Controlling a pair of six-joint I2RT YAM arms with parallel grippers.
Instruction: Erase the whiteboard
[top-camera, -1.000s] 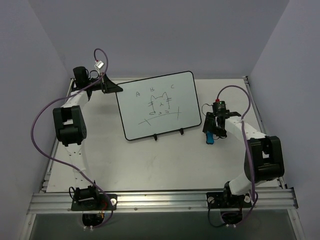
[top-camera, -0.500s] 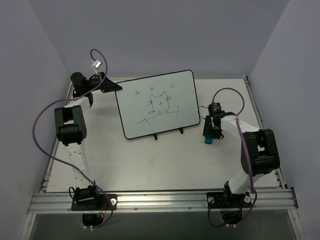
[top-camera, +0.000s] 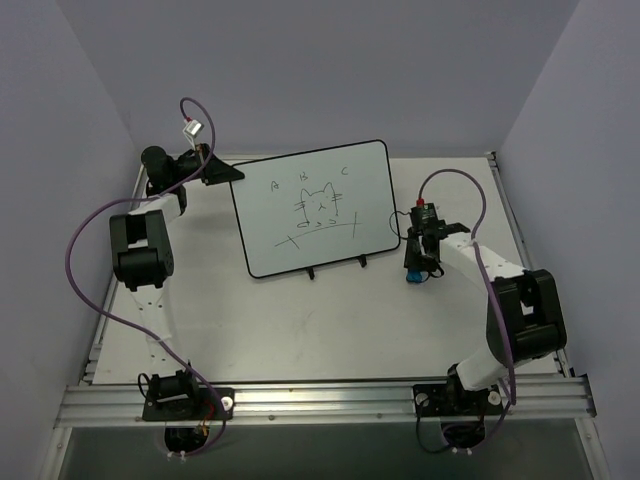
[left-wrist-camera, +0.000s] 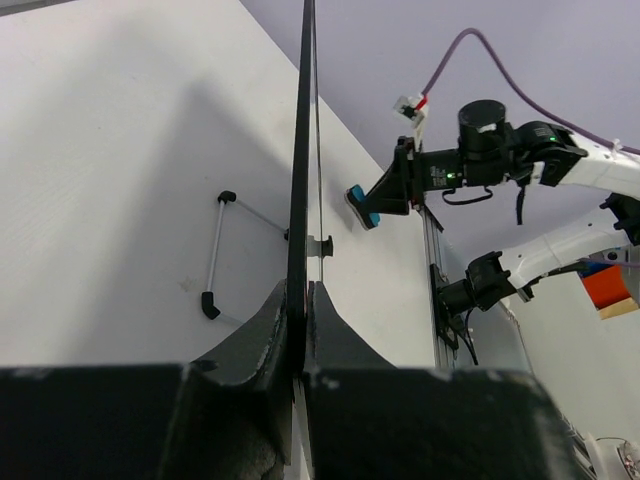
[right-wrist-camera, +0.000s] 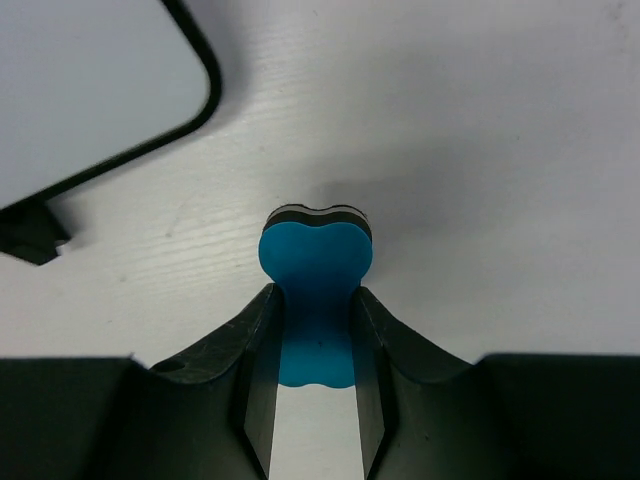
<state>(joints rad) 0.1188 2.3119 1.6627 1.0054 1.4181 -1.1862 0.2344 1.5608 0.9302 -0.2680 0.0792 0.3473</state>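
Pinching the blue eraser (right-wrist-camera: 316, 255) at its narrow waist, the right fingers (right-wrist-camera: 255, 340) are closed on it, low at the tabletop (top-camera: 300, 320) just beside the lower right corner of the whiteboard (top-camera: 318, 210). This board stands on its feet mid-tabletop, bearing letters and a cat sketch. Farther back, the left fingers (left-wrist-camera: 262, 335) are clamped shut on its left edge.

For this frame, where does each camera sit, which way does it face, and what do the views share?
Top external: above and behind the bases, looking down at the table; left arm, right arm, whiteboard and blue eraser show.
Left wrist: on the left arm, looking along the whiteboard's edge, clamped by the left end effector; right arm beyond.
Right wrist: looking down at the eraser clamped by the right end effector.
Shared: all three show whiteboard and eraser.
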